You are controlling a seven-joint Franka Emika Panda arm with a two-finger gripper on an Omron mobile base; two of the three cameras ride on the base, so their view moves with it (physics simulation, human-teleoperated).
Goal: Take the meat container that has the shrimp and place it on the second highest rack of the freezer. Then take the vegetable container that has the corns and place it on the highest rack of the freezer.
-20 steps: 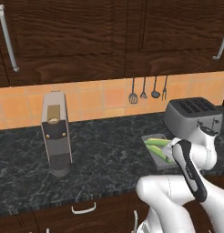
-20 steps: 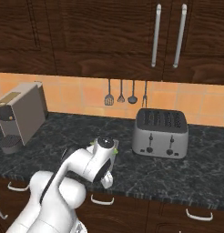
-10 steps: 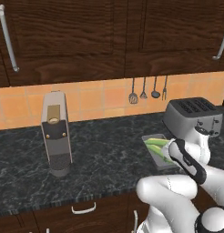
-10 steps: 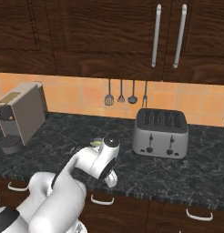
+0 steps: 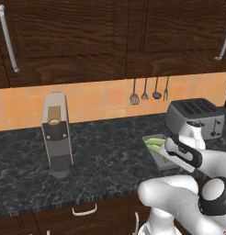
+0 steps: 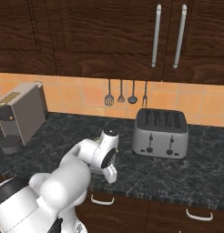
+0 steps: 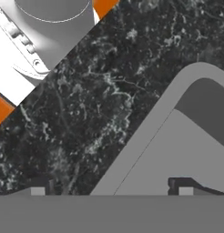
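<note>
While the gripper hangs open over the dark desk, one fingertip sits above the inside of the vegetable container and the other over bare desk. That tray with the corns lies near the desk's front edge, beside the toaster, its long axis running diagonally from the gripper.

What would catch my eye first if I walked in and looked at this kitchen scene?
Probably the big white robot arm bending low over the dark speckled counter, its open gripper straddling the rim of a grey tray. Beside it, a tray with green-yellow corn cobs peeks out in front of a silver toaster. A grey coffee machine stands further left.
</note>
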